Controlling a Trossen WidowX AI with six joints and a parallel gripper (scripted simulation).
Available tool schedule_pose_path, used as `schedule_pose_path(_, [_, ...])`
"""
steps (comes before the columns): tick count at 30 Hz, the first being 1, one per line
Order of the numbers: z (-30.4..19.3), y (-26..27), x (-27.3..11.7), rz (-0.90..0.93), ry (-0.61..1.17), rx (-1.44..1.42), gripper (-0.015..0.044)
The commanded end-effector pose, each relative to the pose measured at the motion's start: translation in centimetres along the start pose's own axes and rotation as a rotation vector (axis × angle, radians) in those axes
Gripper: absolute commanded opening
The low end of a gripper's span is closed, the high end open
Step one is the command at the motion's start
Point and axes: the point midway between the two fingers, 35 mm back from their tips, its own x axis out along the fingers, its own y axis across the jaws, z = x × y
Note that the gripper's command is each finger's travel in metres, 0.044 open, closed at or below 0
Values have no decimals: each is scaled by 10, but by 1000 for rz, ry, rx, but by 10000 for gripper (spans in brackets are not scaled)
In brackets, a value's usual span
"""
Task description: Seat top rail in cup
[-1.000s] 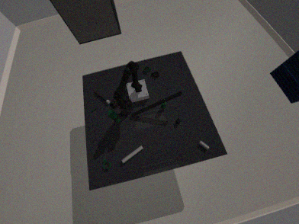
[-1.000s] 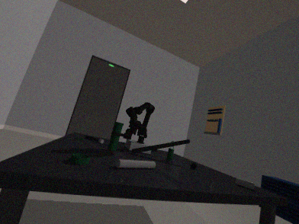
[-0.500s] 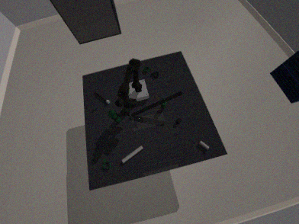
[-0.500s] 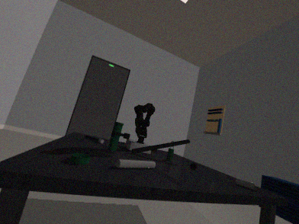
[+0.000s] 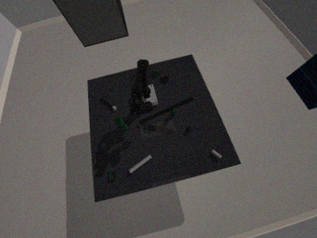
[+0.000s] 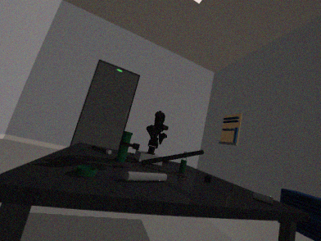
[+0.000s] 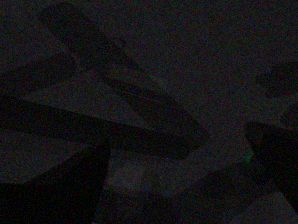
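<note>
The dark rail (image 5: 166,110) (image 6: 174,156) (image 7: 65,122) slants, its cut end low, apparently on the table right of the big post (image 5: 120,122) (image 6: 123,149), its other end raised. It passes the top of the short green post (image 6: 183,165) at the loop cap, whose details are too dark to tell. The rail-end cup (image 6: 135,146) sticks out from the big post near its top, above and apart from the cut end. My gripper (image 7: 176,137) is open with nothing between its fingers; the rail's low end shows beyond the gap. Contact with the rail cannot be told.
A white tube (image 5: 140,163) (image 6: 146,176) lies near the front edge, with a green ring-like piece (image 5: 112,175) (image 6: 85,170) to its left. A short white tube (image 5: 216,154) lies front right. A dark rod (image 5: 107,104) lies back left. The white arm base (image 5: 153,94) stands behind the rail.
</note>
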Motion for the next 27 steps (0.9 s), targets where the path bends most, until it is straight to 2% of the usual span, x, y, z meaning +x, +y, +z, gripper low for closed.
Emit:
schedule_pose_path(1, [14, 28, -43, -55, -43, 566, 440])
schedule_pose_path(16, [14, 29, -41, -48, -29, 609, 440])
schedule_pose_path(22, [13, 39, -18, -18, 121, 1031, 440])
schedule_pose_path(27, [9, 51, 4, -74, 299, 1468, 440])
